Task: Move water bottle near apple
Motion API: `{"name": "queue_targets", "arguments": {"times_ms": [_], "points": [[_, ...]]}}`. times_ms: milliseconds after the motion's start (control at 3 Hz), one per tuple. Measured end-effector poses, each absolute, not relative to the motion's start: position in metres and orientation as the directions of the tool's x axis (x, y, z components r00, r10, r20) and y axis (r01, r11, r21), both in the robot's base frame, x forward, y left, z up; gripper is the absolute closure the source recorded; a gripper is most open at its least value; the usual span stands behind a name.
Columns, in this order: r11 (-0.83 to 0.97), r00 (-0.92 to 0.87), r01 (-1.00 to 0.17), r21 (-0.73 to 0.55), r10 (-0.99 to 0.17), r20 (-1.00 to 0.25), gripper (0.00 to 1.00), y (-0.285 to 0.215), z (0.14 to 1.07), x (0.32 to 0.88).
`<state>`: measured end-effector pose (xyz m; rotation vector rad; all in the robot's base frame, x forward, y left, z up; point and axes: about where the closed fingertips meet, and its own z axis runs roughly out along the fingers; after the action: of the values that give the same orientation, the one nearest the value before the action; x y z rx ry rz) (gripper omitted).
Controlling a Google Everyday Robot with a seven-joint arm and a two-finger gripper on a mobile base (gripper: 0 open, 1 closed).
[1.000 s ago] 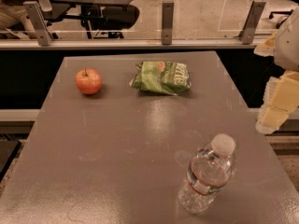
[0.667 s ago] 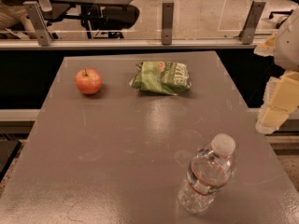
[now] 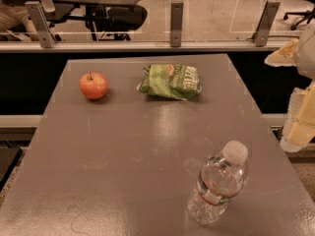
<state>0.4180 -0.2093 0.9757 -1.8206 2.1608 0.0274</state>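
**Camera view: bottle sits down and left of my gripper, apple well across the table**

My gripper (image 3: 297, 124) hangs off the right edge of the table (image 3: 123, 161), out past its rim and above the surface. It is fully open. It grips nothing.

The water bottle (image 3: 218, 183) stands upright on the near right part of the table, cap up, so its long axis runs vertical. It lies to the left of my gripper and lower, nearer the front edge.

The apple (image 3: 93, 85) rests at the far left, well apart from the bottle. A green snack bag (image 3: 170, 81) lies just to the right of the apple.

I judge my reach must go leftward and down to the bottle. The carry then runs diagonally toward the apple, passing in front of the bag.
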Motion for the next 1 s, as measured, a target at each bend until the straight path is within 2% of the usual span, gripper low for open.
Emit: {"name": "queue_targets", "arguments": {"times_ms": [333,667,1000], "points": [[0.110,-0.063,-0.983,-0.147,-0.954,-0.292,0.00,-0.197,0.968,0.394],[-0.037,0.083,-0.991,-0.132,-0.928,-0.364,0.00,-0.157,0.948,0.357],[-0.092,0.139,-0.987,-0.135,-0.906,-0.399,0.00,-0.139,0.942,0.346]]}}
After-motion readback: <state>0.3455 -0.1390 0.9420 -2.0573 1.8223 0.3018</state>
